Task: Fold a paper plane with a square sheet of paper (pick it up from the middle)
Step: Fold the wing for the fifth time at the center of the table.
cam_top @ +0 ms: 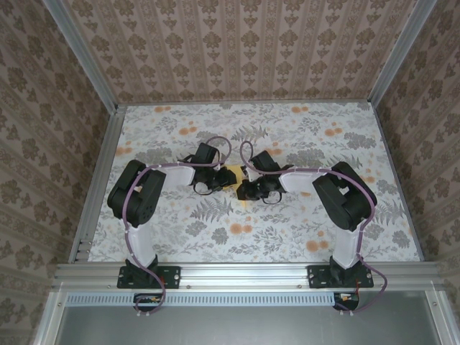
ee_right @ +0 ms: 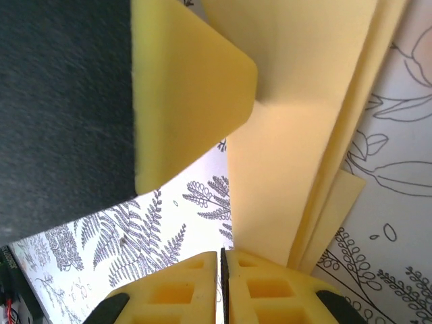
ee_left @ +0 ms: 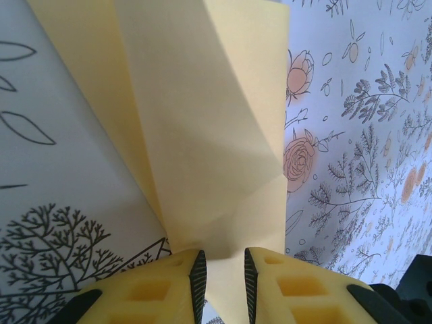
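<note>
Black-and-white arms (cam_top: pixel 136 194) trail purple cables (cam_top: pixel 172 167); fingers (ee_left: pixel 155 290) yellow, apparently ribbed black inside.

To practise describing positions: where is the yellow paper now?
In the top view, the folded yellow paper is over the middle of the floral cloth, between the two arms' jaws, left arm on its left and right arm on its right.

Creased square sheet of paper (ee_left: pixel 209 121) (yellow, lying down), under the left hand's parted fingertips, floral cloth (ee_left: pixel 364 135) beneath

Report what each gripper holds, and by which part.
The left gripper holds nothing; its fingers stand apart over the folded yellow-orange paper sheet. The right gripper is shut at the paper's edge; a grip cannot be confirmed.
</note>
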`<move>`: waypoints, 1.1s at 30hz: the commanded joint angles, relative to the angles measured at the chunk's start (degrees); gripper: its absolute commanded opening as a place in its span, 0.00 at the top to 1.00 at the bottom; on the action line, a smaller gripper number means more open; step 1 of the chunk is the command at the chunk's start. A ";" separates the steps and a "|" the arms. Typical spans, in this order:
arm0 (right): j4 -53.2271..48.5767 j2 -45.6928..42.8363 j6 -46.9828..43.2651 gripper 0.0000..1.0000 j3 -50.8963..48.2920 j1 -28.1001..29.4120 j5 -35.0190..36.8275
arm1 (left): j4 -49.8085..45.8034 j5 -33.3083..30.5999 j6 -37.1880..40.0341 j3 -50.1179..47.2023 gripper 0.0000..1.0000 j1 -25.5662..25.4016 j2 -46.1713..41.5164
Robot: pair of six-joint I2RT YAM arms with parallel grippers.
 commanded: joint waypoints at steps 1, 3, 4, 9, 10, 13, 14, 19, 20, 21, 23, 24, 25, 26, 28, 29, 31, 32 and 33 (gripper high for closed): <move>0.56 1.44 0.94 0.89 -1.12 0.41 -2.13 | -2.91 -2.39 -0.55 -0.33 0.75 0.30 1.07; 0.65 1.72 1.03 0.89 -1.44 0.43 -2.72 | -2.90 -2.47 -0.62 -0.38 0.74 0.28 1.16; 0.65 1.70 0.99 0.89 -1.48 0.41 -2.94 | -2.91 -2.56 -0.64 -0.40 0.75 0.28 1.16; -0.37 1.64 0.58 0.89 -1.76 0.39 -3.97 | -3.22 -2.88 -0.99 -0.59 0.75 0.28 1.39; -0.91 1.67 0.32 0.89 -1.91 0.39 -3.89 | -3.28 -3.01 -0.99 -0.60 0.75 0.33 1.50; -2.31 1.49 -0.31 0.89 -2.31 0.46 -3.66 | -3.71 -3.42 -1.08 -0.50 0.74 0.29 1.60; -2.66 1.51 -0.50 0.89 -2.36 0.39 -3.75 | -3.94 -3.52 -1.15 -0.43 0.75 0.35 1.66; -4.72 1.07 -1.55 0.90 -3.25 0.56 -3.84 | -5.05 -4.31 -1.35 -0.28 0.74 0.37 2.12; -5.08 0.86 -1.76 0.90 -3.43 0.61 -3.84 | -5.24 -4.49 -1.43 -0.18 0.75 0.36 2.28; -5.59 0.55 -2.07 0.90 -3.52 0.73 -3.88 | -5.44 -4.67 -1.52 -0.16 0.74 0.37 2.38; -6.42 0.04 -2.61 0.90 -3.75 0.82 -3.88 | -5.64 -4.78 -1.69 -0.24 0.75 0.46 2.55; -6.80 -0.20 -2.91 0.90 -3.88 0.91 -3.88 | -5.71 -4.86 -1.78 -0.19 0.75 0.50 2.64; -7.35 -0.33 -3.05 0.90 -3.95 1.00 -3.96 | -5.80 -4.87 -1.86 -0.23 0.75 0.55 2.73; -7.54 -0.54 -3.27 0.90 -4.18 1.04 -3.97 | -5.76 -4.87 -1.87 -0.20 0.75 0.59 2.74; -8.04 -0.84 -3.49 0.90 -4.54 1.15 -4.05 | -5.76 -4.95 -1.96 -0.30 0.75 0.63 2.81; -8.13 -1.07 -3.58 0.90 -4.82 1.18 -4.05 | -5.80 -4.95 -1.98 -0.32 0.75 0.63 2.83; -8.32 -1.48 -3.59 0.90 -5.42 1.24 -4.13 | -5.88 -5.05 -2.05 -0.33 0.75 0.72 2.76; -8.16 -1.74 -3.48 0.90 -5.78 1.26 -4.30 | -5.89 -5.04 -2.05 -0.32 0.74 0.72 2.81; -8.07 -1.94 -3.59 0.91 -6.19 1.35 -4.48 | -5.89 -5.02 -2.05 -0.33 0.74 0.72 2.83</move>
